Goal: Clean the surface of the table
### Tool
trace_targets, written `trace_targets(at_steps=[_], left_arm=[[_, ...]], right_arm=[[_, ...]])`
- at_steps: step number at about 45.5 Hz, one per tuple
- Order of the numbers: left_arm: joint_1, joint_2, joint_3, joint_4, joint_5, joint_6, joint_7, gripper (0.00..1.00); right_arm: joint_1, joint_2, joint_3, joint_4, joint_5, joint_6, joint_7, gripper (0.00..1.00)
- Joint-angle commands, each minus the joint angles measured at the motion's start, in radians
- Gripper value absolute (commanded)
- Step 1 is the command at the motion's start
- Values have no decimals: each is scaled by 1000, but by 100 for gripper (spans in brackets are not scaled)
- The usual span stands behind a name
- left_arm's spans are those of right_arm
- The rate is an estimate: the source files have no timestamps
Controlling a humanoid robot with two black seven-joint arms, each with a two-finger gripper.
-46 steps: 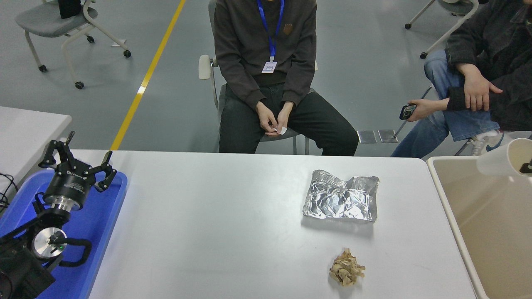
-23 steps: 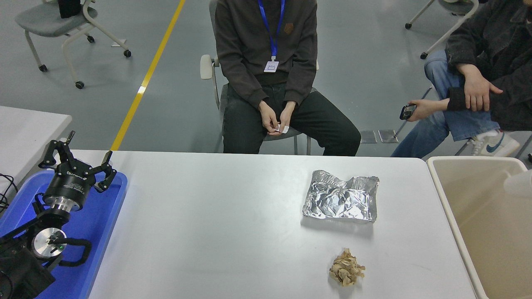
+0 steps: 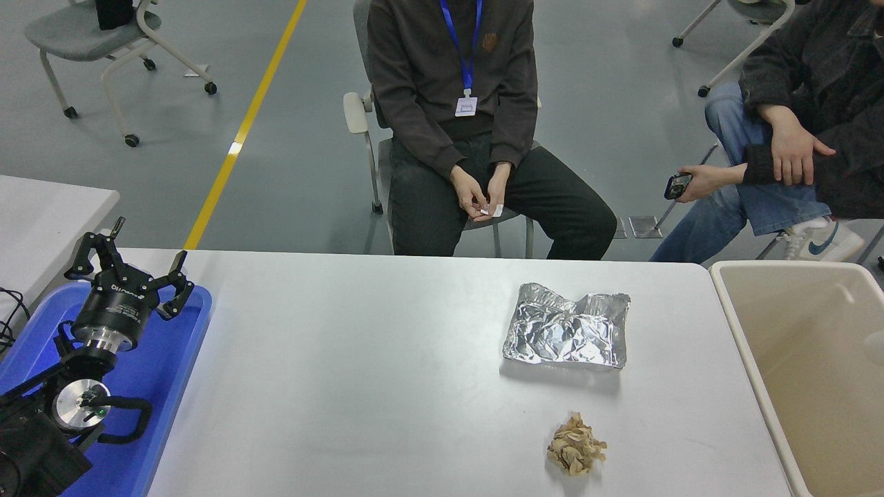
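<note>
The table surface (image 3: 359,359) is a wide light grey-white top with rounded corners. On its right half lie a crumpled sheet of silver foil (image 3: 566,335) and, nearer to me, a crumpled wad of brown paper (image 3: 575,453). My left gripper (image 3: 150,239) is parked at the lower left over the blue tray (image 3: 166,373), open and empty, far from both pieces. My right arm and gripper are out of view.
A large beige bin (image 3: 731,310) stands against the table's right edge, with a pale blurred shape (image 3: 876,339) inside at the picture's edge. A smaller white table (image 3: 41,214) is at the far left. Two people sit beyond the far edge.
The white cup held over the bin at the right edge has dropped from view, and the right gripper's tip has left the picture. The seated person in the middle shifted right. Left arm unmoved.
</note>
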Motion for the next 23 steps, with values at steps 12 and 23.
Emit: trace_targets(at_steps=[12, 23], left_arm=[[0, 0, 0, 0, 0, 0, 0, 100], [0, 0, 0, 1, 0, 0, 0, 100]], right_arm=[[-83, 137, -1, -36, 35, -192, -8, 0], [-83, 152, 2, -36, 49, -241, -25, 0]])
